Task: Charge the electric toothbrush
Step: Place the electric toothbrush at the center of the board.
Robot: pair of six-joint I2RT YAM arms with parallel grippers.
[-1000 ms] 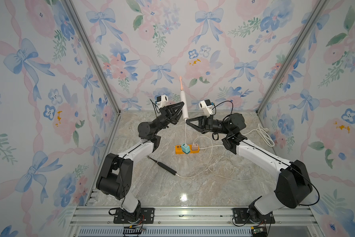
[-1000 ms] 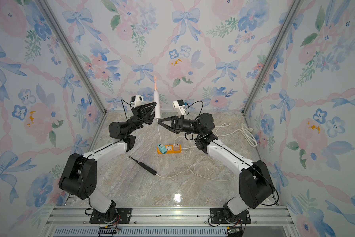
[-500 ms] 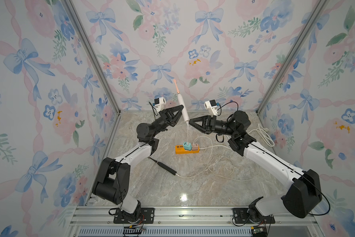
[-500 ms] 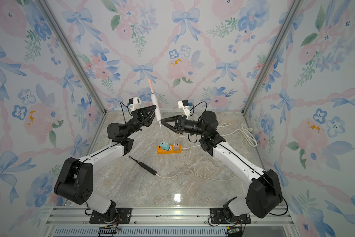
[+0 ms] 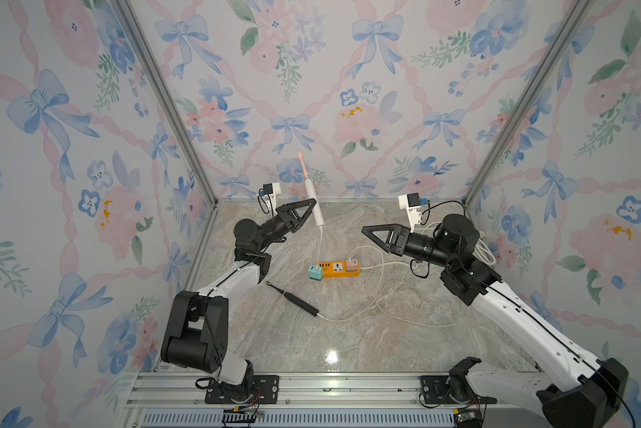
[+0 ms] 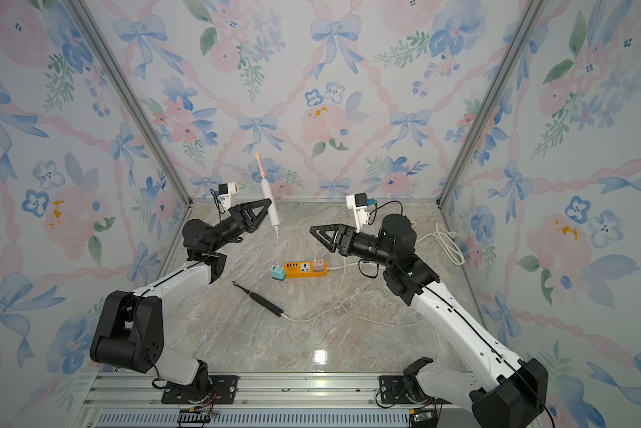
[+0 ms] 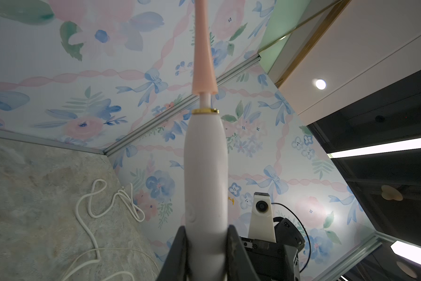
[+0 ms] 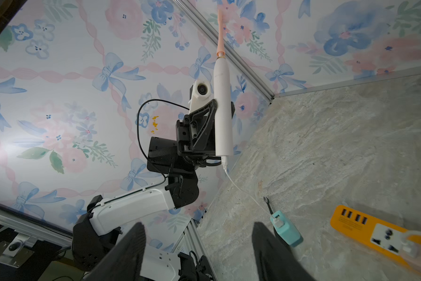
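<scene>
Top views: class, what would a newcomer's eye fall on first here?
A white, pink-headed toothbrush is held nearly upright near the back wall by the left gripper. Its cable drops to a teal charger beside the orange power strip; the right gripper faces it, open and empty.

Glossy marble-look tabletop [image 5: 348, 344], smooth plastic toothbrush [image 5: 309, 191]

The right claw [image 5: 366, 229] has spread and drawn back from the toothbrush [image 5: 314, 207] (its cable [image 5: 319, 244] apparently plugged in).
</scene>
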